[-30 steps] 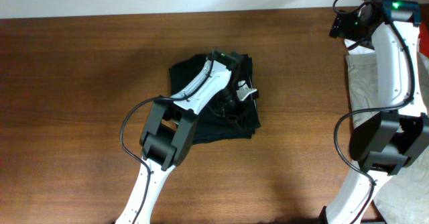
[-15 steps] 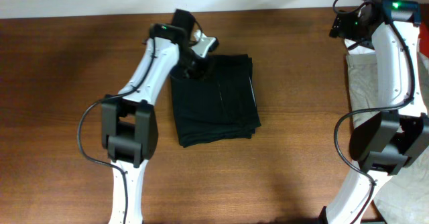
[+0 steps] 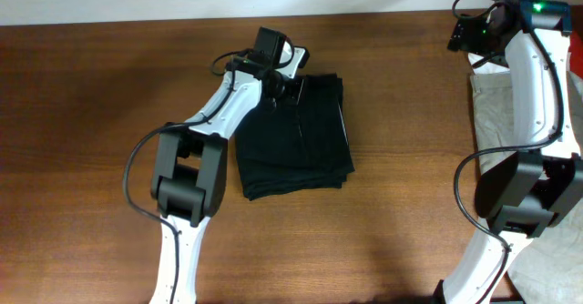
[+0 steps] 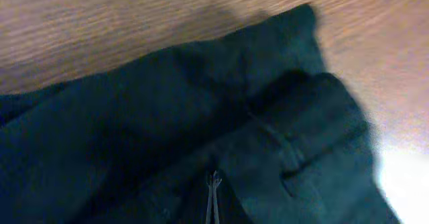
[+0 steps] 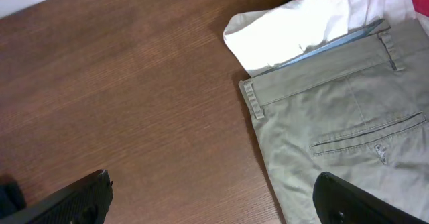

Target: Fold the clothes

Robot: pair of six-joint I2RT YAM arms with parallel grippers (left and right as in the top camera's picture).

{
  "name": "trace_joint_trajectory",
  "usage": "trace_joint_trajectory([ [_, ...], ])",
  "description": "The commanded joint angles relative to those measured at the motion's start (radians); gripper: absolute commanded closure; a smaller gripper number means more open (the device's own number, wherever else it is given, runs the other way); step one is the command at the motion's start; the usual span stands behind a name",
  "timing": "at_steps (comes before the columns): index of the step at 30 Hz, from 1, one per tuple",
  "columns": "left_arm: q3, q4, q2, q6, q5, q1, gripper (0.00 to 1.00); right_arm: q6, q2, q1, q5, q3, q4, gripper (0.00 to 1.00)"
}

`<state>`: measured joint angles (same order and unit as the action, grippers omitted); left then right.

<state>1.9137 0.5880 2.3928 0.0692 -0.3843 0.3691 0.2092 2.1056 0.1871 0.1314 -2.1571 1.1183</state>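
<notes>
Folded black garment (image 3: 296, 136) lies mid table (image 3: 91, 113). Left hand (image 3: 290, 78) sits over its 11 o'clock corner, fingers together. Right hand (image 5: 214, 200) is at the table's 2 o'clock, fingers wide apart and holding nothing, beside khaki trousers (image 5: 335, 110) and white cloth (image 5: 295, 29).

Black trousers (image 3: 296, 136): folded to rough rectangle, flat, table centre; layered edges on near + right sides.
Khaki trousers (image 5: 335, 130): spread flat, far right; waistband w/ belt loops, back pocket up.
White cloth (image 5: 295, 29): crumpled, touching khaki waistband.
</notes>
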Motion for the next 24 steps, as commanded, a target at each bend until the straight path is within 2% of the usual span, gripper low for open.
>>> trace_joint_trajectory([
  [1,-0.005,-0.011,0.061,0.006,0.066,-0.005,0.99,0.008,-0.01,-0.003,0.012,-0.013,0.0,0.01],
  [4,0.006,-0.043,0.06,0.006,0.121,-0.006,0.99,0.008,-0.01,-0.003,0.012,-0.013,0.0,0.01],
  [6,0.088,-0.005,0.04,0.005,0.123,-0.01,0.99,0.008,-0.01,-0.003,0.012,-0.013,0.0,0.01],
  [7,0.121,0.012,0.031,-0.001,0.123,-0.011,0.96,0.008,-0.01,-0.003,0.012,-0.013,0.0,0.01],
  [8,0.191,0.052,0.014,-0.026,0.124,-0.011,0.82,0.008,-0.01,-0.003,0.012,-0.013,0.0,0.01],
  [9,0.282,0.112,-0.005,-0.039,0.124,-0.014,0.76,0.008,-0.01,-0.003,0.012,-0.013,0.0,0.01],
  [12,0.506,0.375,-0.053,-0.039,0.123,-0.036,0.75,0.008,-0.01,-0.003,0.012,-0.013,0.0,0.01],
  [13,0.577,0.492,-0.066,-0.04,0.132,-0.055,0.19,0.008,-0.01,-0.003,0.012,-0.013,0.0,0.01],
  [14,0.628,0.605,-0.077,-0.04,0.17,-0.08,0.01,0.008,-0.01,-0.003,0.012,-0.013,0.0,0.01],
  [16,0.658,0.726,-0.082,-0.04,0.231,-0.122,0.01,0.008,-0.01,-0.003,0.012,-0.013,0.0,0.01],
  [17,0.658,0.845,-0.081,-0.074,0.302,-0.175,0.01,0.008,-0.01,-0.003,0.012,-0.013,0.0,0.01],
  [18,0.653,0.919,-0.074,-0.089,0.314,-0.209,0.01,0.008,-0.01,-0.003,0.012,-0.013,0.0,0.01],
  [20,0.645,1.045,-0.051,-0.089,0.238,-0.263,0.01,0.008,-0.01,-0.003,0.012,-0.013,0.0,0.01],
  [24,0.451,1.088,-0.037,-0.09,0.143,-0.279,0.01,0.008,-0.01,-0.003,0.012,-0.013,0.0,0.01],
])
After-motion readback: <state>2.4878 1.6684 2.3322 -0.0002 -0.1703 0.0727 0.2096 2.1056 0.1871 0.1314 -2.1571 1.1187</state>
